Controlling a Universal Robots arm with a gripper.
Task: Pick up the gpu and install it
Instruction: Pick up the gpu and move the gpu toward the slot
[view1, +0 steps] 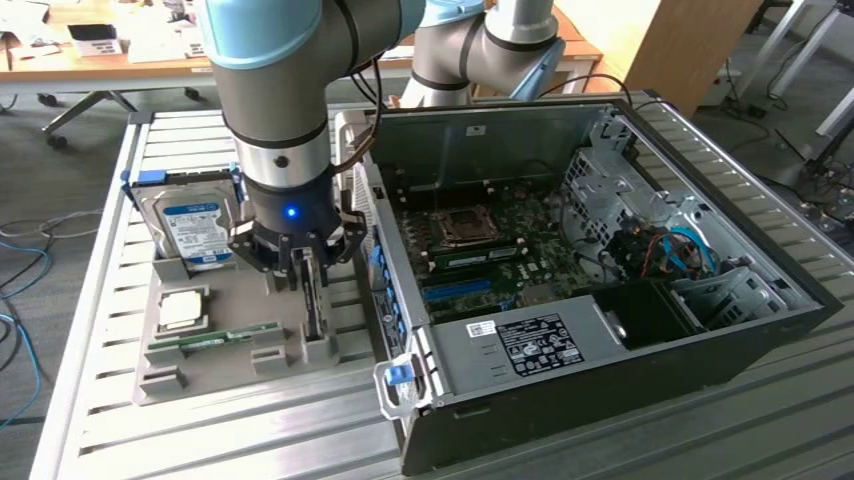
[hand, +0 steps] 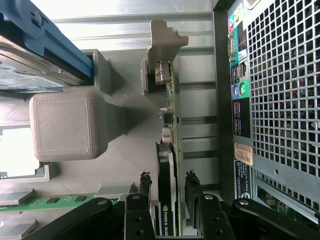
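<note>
The gpu (view1: 315, 318) stands on edge in a slot of the grey holder tray (view1: 227, 290), beside the open computer case (view1: 601, 300). My gripper (view1: 310, 268) hangs straight over it on the arm. In the wrist view the gpu (hand: 166, 160) runs away from the camera, a dark shroud with a green board edge. The gripper (hand: 168, 186) is open and straddles the card. One black fingertip (hand: 145, 182) sits on each side, and a thin strip of grey tray shows between each fingertip and the card. The card's far end rests in a grey post (hand: 162, 45).
On the tray are also a silver hard drive with a blue label (view1: 194, 225), a square processor (view1: 180, 310) and a green memory stick (view1: 214, 340). The case's rear panel with its ports (hand: 237, 90) stands close beside the card. A slatted metal table (view1: 267, 440) carries everything.
</note>
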